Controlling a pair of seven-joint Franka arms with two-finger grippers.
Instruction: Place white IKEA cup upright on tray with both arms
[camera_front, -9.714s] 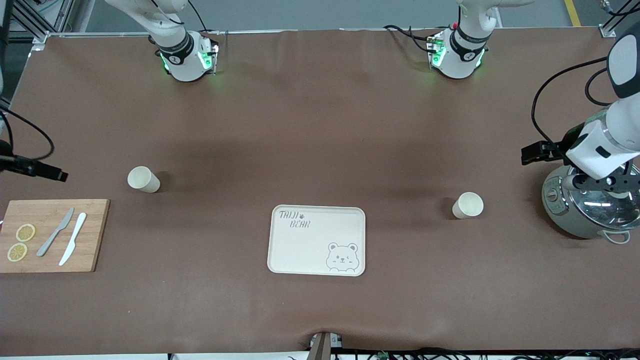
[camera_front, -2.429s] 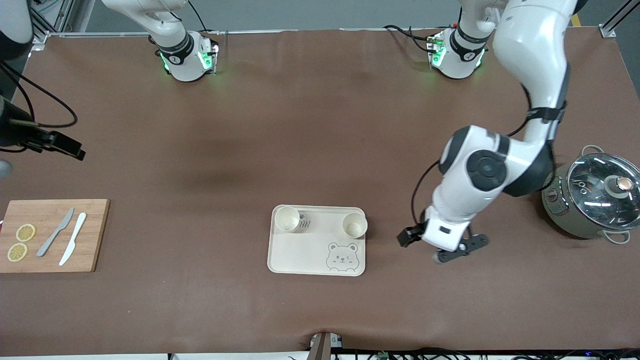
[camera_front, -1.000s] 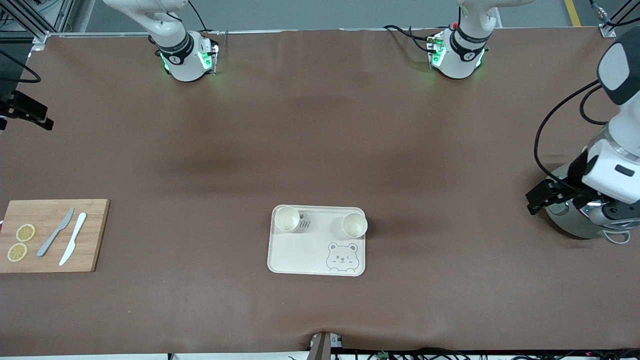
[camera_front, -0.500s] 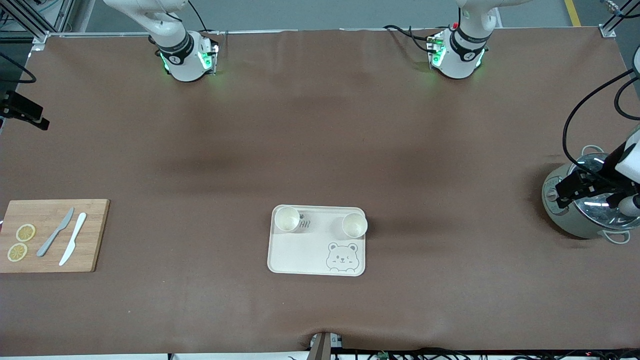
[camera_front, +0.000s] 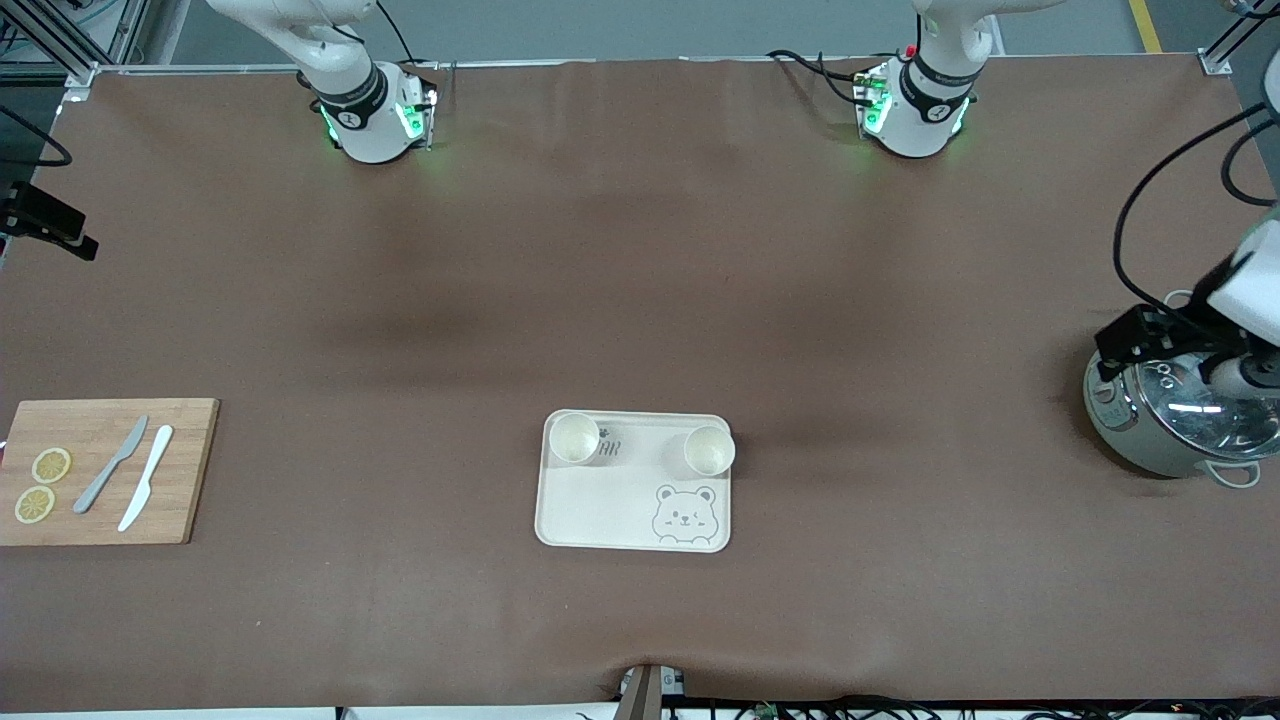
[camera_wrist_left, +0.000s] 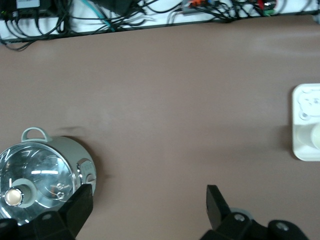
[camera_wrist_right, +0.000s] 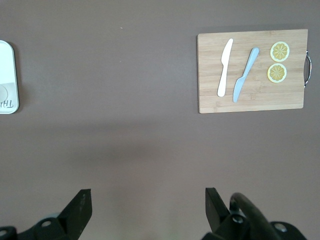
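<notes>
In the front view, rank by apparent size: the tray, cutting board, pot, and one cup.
1. Cutting board
2. Tray, close to the board in size.
3. Pot, partly hidden by the left arm, so unsure.
4. Cup, clearly smallest.

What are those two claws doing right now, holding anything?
Left gripper: open, empty, up over the pot.
Right gripper: open, empty, over bare table.
</notes>
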